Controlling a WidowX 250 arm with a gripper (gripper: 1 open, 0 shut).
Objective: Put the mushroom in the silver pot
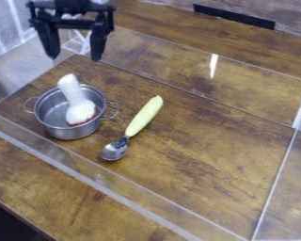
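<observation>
The mushroom leans inside the silver pot, stem up against the wall, so the job looks done. The claw hangs above, spread and empty, clear of the rim.

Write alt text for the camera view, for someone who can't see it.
A toy mushroom lies in a small silver pot on a wooden table, with the robot's gripper above it, jaws open and empty. A metal spoon with a yellow-green handle lies beside the pot.
</observation>
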